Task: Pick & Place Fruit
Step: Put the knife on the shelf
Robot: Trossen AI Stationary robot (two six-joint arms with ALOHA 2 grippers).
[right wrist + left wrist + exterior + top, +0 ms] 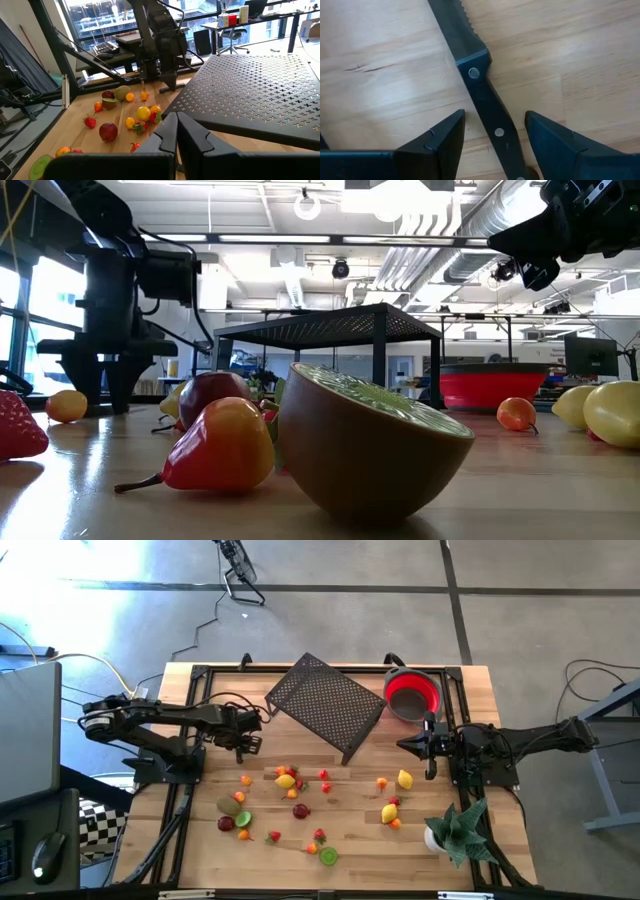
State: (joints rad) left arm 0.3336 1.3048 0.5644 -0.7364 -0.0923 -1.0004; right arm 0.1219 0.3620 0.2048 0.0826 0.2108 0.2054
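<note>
Fruit (287, 780): You are looking at small toy pieces lying scattered across the near half of the wooden table (200, 840), none of them in the red bowl (413, 692).
Fruit colours: Yellow lemon shapes are sitting at the middle and toward the right; small orange balls, red strawberries, a dark red apple (226, 824) and a brown kiwi (228, 806) are lying among them.
Cut halves: A green-faced half (328, 856) is resting near the front edge; in the low view it is filling the foreground as a brown-skinned half with a green cut face (375, 442), tilted, just beside a red and yellow pear (218, 445).
Left gripper (245, 743): You are holding it low over the table, behind the left end of the fruit scatter. Its fingers (440, 145) are standing part-open on either side of a dark knife handle (490, 110) lying flat on the wood; they are not touching it in the wrist view.
Right gripper (405, 745): It is hovering above the table near the red bowl, with its fingers (165, 132) pressed together and gripping nothing.
Perforated rack (325, 705): A black mesh stand is sitting at the back centre, between the two arms.
Plant (458, 830): A spiky green plant in a white pot is standing at the front right, well apart from the main scatter.
</note>
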